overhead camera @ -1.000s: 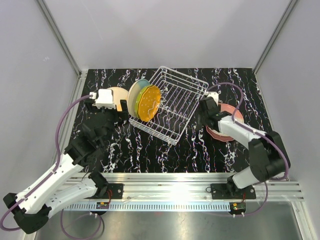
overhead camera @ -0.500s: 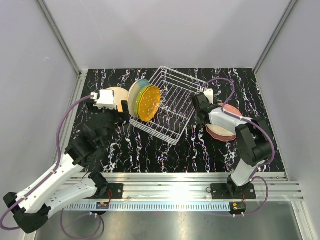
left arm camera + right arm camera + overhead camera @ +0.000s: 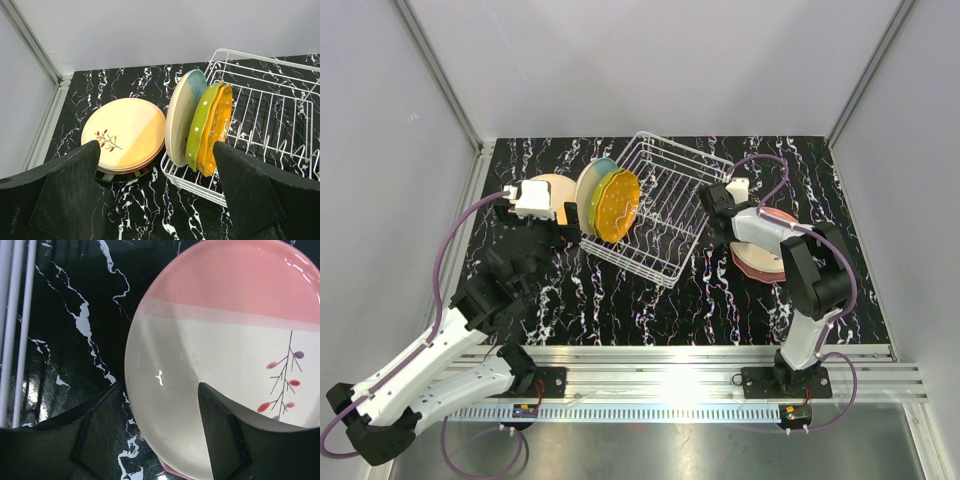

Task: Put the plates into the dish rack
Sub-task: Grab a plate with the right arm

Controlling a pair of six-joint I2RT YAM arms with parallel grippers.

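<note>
The white wire dish rack (image 3: 670, 215) lies at mid table. A cream-blue plate (image 3: 182, 117), a yellow-green one (image 3: 202, 125) and an orange one (image 3: 217, 125) stand on edge in its left end. Left of the rack a peach plate with a sprig (image 3: 125, 132) tops a flat stack. My left gripper (image 3: 160, 195) hovers wide open above and in front of it, holding nothing. Right of the rack lies a pink and cream plate (image 3: 225, 340) on another plate. My right gripper (image 3: 160, 435) stands open astride its near rim, one finger over the plate and one over the table.
A dark plate (image 3: 120, 175) shows under the peach stack. The rack's wires (image 3: 12, 315) run close to the left of my right gripper. A metal rail (image 3: 650, 365) runs along the table's near edge, and grey walls close in the back and both sides.
My right arm has folded in, and its gripper has edged down and left to the pink plate's rim beside the rack, opening slightly. The left arm has not moved.
</note>
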